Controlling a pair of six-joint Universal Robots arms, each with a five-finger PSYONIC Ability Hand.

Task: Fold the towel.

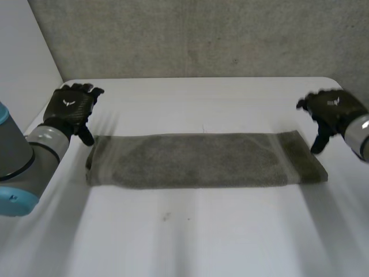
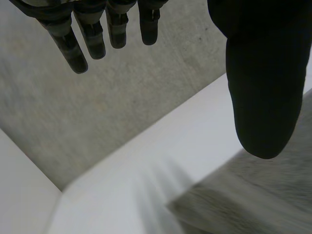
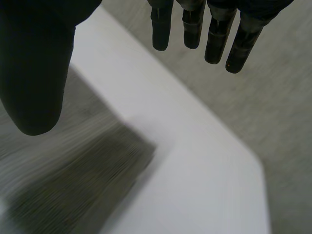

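One grey towel (image 1: 202,160) lies flat on the white table (image 1: 190,236), long axis left to right, left hand (image 1: 72,107) and right hand (image 1: 331,109) near its far corners. Left wrist view: fingers (image 2: 78,53) straight, thumb apart, empty. Right wrist view: fingers (image 3: 234,48) likewise spread, holding nothing.

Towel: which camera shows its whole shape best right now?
Head view: the whole towel lies there as one long flat strip on the table. Each wrist view catches one corner of it.
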